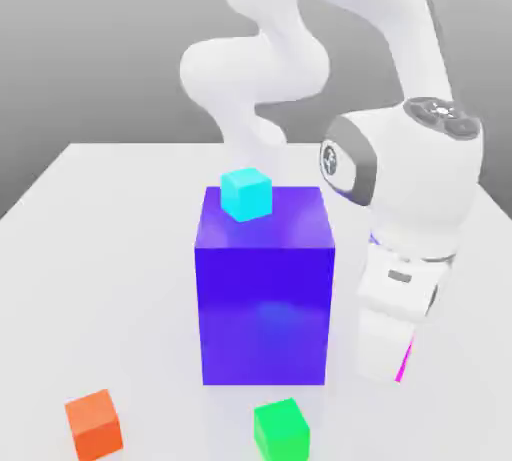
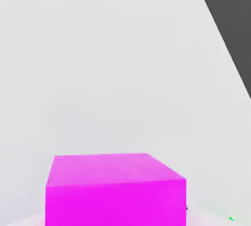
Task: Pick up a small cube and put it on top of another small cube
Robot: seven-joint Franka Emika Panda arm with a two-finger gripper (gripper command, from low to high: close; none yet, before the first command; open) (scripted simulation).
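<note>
The small cube [image 2: 115,188] is glossy magenta-pink and sits close under the hand camera above the white table. In the exterior view just a thin magenta sliver of the small cube [image 1: 405,361] peeks out from behind the white hand, low on the exterior view's right. My gripper [image 1: 395,369] is raised above the table there, shut on the small cube, just right of the big blue-violet block [image 1: 265,289]. The arm's hand hides most of the cube.
A small cyan cube [image 1: 246,194] rests on top of the big block. A small orange cube [image 1: 94,423] and a small green cube [image 1: 281,429] lie on the white table [image 1: 100,249] near its front edge.
</note>
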